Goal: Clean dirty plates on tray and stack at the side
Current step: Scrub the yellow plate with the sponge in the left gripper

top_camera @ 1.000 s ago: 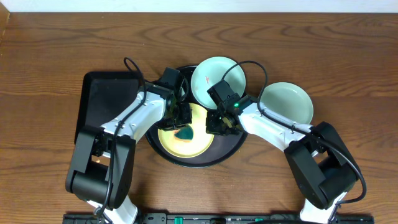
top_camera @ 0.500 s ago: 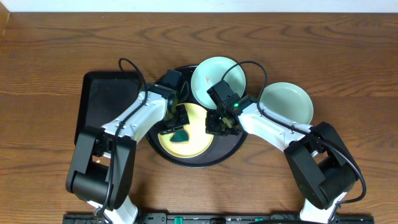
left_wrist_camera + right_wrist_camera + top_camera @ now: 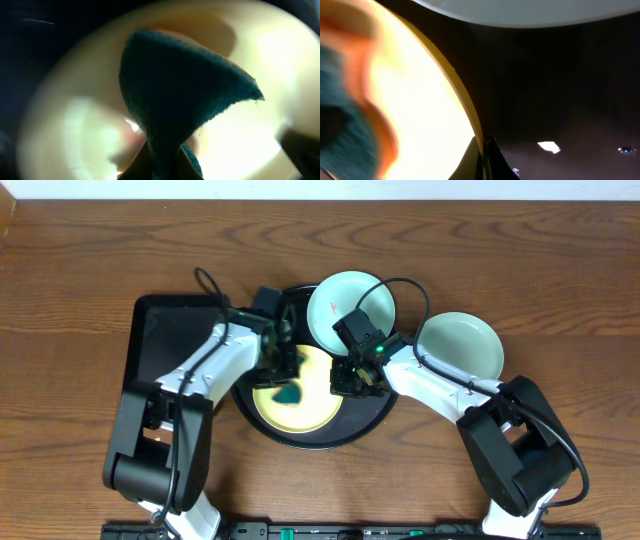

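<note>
The round black tray [image 3: 372, 412] lies under both grippers from above, while up close the right gripper [image 3: 484, 152] pinches the rim of the yellow plate [image 3: 312, 412] and the left gripper [image 3: 160, 161] holds a teal cloth [image 3: 175, 100] tight over that plate.

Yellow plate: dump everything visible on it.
The yellow plate is small, round and pale, glossy like plastic, with a shallow raised rim. It lies flat and face up in the near half of the round black tray, apart from the mint plate behind it. The right gripper pinches its right rim. The left gripper holds a teal cloth down on its middle. An orange smear shows beside the cloth.
</note>
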